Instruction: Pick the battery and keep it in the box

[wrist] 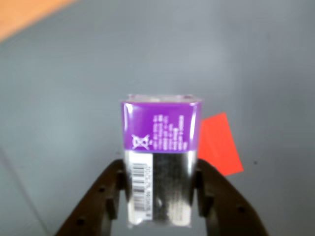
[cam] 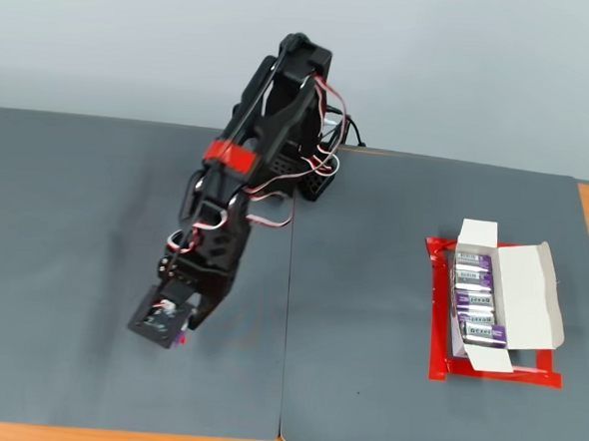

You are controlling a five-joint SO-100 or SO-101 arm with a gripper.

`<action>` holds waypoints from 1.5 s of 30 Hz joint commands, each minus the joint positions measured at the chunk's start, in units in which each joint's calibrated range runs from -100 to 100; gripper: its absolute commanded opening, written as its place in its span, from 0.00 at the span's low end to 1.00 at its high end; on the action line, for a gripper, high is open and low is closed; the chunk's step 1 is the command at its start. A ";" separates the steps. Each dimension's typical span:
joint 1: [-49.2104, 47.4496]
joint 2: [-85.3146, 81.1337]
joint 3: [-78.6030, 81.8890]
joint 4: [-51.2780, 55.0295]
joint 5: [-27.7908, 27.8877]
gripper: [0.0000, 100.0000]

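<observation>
The battery [wrist: 161, 129], purple on top and silver-black with a barcode below, fills the middle of the wrist view. My gripper [wrist: 161, 183] is shut on its lower half, one black finger [wrist: 112, 189] on each side. In the fixed view the gripper [cam: 168, 325] hangs low over the left part of the grey mat, and its body hides the battery there. Whether the battery touches the mat I cannot tell. The box [cam: 532, 295], a white carton with its flaps folded out, lies far to the right and holds several purple batteries.
A flat red tape patch [wrist: 219, 143] lies on the mat just right of the held battery. Red tape [cam: 495, 375] outlines the box. The grey mat [cam: 369, 315] has a seam down its middle, and bare wooden table [wrist: 24, 14] shows at its edges.
</observation>
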 commanded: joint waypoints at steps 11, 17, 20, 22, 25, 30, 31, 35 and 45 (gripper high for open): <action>-18.51 -15.29 -2.79 0.30 6.37 0.03; -28.81 -15.55 -3.33 0.30 9.34 0.03; -34.25 -15.55 -3.33 0.30 9.81 0.03; -38.06 -15.38 -3.33 0.39 9.81 0.03; -43.95 -15.46 -3.42 0.39 9.81 0.03; -52.16 -15.29 -3.42 0.39 9.81 0.03; -53.57 -15.12 -3.42 0.39 9.76 0.03; -58.20 -14.53 -3.42 0.39 9.39 0.03; -62.38 -6.81 -6.32 0.39 9.39 0.03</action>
